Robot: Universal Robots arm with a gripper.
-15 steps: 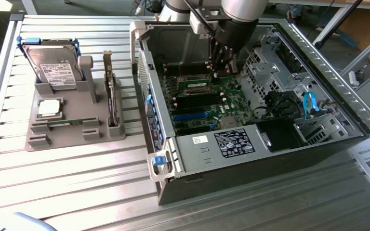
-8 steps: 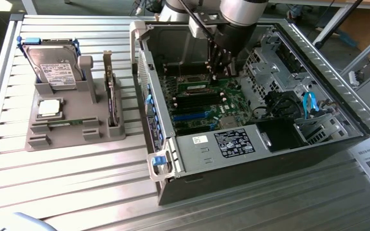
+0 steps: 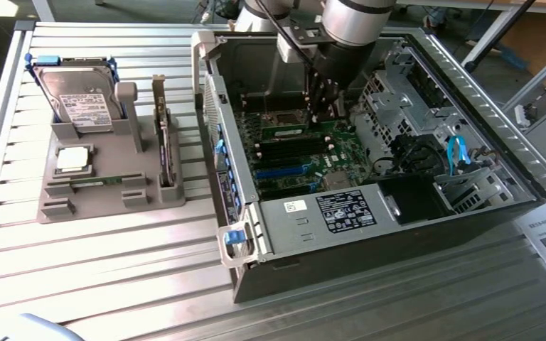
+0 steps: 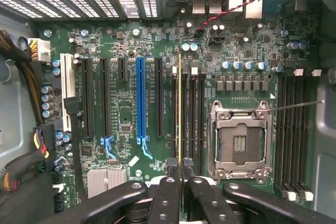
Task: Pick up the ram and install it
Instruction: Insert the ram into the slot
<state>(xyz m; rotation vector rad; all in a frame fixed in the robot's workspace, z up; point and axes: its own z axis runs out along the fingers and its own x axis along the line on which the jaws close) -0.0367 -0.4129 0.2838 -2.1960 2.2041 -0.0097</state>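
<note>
Pick-up: done, judging by the grip; ram (image 4: 179, 108) was away from the fixture tray (image 3: 93, 199) and inside the PC case (image 3: 486, 99).
Jaws: gripper (image 4: 179, 178) was clamped on the ram, one finger on each flat face.
Ram pos: edge-on, lined up along the black mem slots just beside the CPU socket (image 4: 240, 142), on the side toward the blue slot (image 4: 140, 98).
Install: not shown as done; couldn't tell if the ram's lower edge was in a slot or just above it.
Wrist view gave: ram-to-slot alignment, the empty CPU socket, the grip itself.
Exterior view gave: arm reaching down into the PC case; fixture tray on the exterior view's left, well apart, w/ hard drive (image 3: 82, 99) and expansion card (image 3: 164, 142) standing in it.
</note>
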